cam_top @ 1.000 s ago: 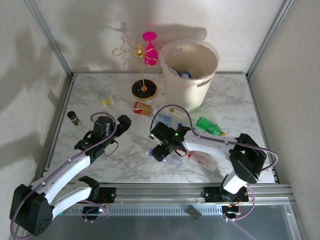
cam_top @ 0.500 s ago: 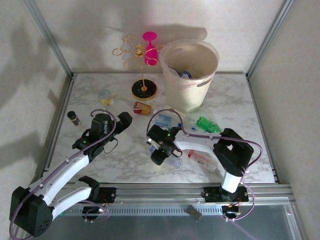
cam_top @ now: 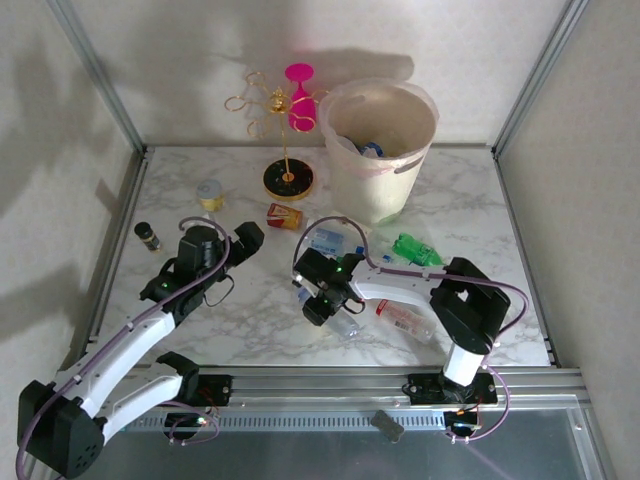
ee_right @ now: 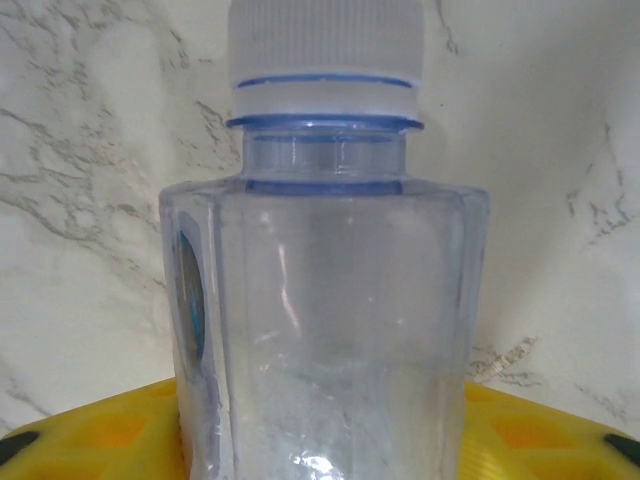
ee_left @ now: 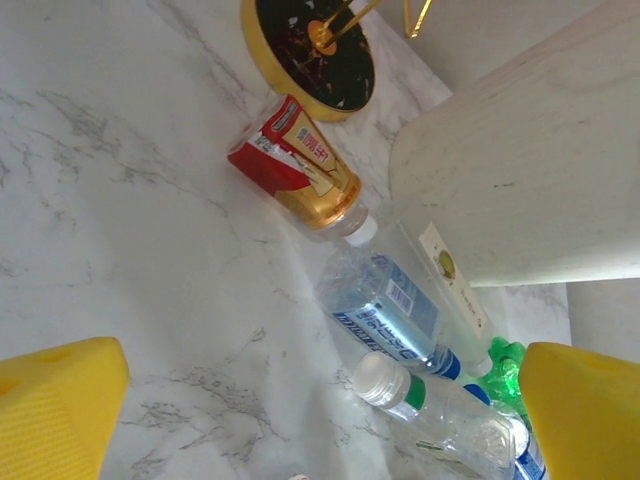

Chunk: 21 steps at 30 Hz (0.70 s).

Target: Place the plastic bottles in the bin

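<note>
Marble tabletop carries the clutter: at the left of the overhead view sit a small dark vial (cam_top: 147,236) and a yellow cup (cam_top: 210,193), neither wanted. Next comes the left gripper (cam_top: 247,240), jaws spread wide with nothing between them, hovering left of centre; its own camera looks over a red-and-gold bottle (ee_left: 295,170) and a blue-labelled bottle (ee_left: 390,310) lying on their sides. Above these, in the upper middle, stand the gold wire stand (cam_top: 288,180) and its pink glass (cam_top: 299,95). At centre the right gripper (cam_top: 318,308) hangs low over a clear bottle (ee_right: 320,330) lying on the marble. In the wrist view its long axis runs straight up the frame, white cap (ee_right: 325,40) at the top, body lying across the yellow pads (ee_right: 90,440); whether they are pressing on it I cannot tell. The bin (cam_top: 375,190) stands up and right of this gripper, a few bottles already inside, so the right arm is much the nearer. Right of centre lie a green bottle (cam_top: 420,252) and a red-labelled bottle (cam_top: 405,320). The blue-labelled one lies between the jaws and the bin, so the carry likely needs to lift well clear first.
</note>
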Tool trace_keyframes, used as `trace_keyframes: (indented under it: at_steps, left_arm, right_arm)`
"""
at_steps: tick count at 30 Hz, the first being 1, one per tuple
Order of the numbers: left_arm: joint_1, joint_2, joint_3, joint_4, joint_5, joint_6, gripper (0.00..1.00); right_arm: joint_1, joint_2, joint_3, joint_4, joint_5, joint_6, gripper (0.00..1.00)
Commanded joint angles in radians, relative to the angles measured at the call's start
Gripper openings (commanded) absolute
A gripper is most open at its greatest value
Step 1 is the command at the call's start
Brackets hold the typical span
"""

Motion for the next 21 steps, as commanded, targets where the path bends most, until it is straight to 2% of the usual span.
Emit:
trace_keyframes:
  at_steps: [1, 7, 11, 17, 21]
  left_arm:
    - [0.009, -0.034, 0.066, -0.025, 0.039, 0.046, 1.00]
    - [-0.008, -0.084, 0.194, -0.058, 0.097, 0.137, 0.99]
    - [-0.025, -0.083, 0.296, -0.082, 0.130, 0.188, 0.99]
    - [-0.031, -0.079, 0.414, -0.113, 0.119, 0.252, 0.99]
    - [-0.035, -0.080, 0.419, -0.090, 0.102, 0.256, 0.99]
  right_arm:
    - [0.010, -0.093, 0.011, -0.001, -0.003, 0.020, 0.54]
    - [-0.008, -0.263, 0.064, 0.020, 0.091, 0.044, 0.51]
    - [-0.045, -0.384, 0.108, 0.068, 0.094, 0.051, 0.50]
    - [-0.153, -0.524, 0.175, 0.181, 0.059, 0.068, 0.50]
    - [-0.278, -0.564, 0.238, 0.266, 0.045, 0.096, 0.49]
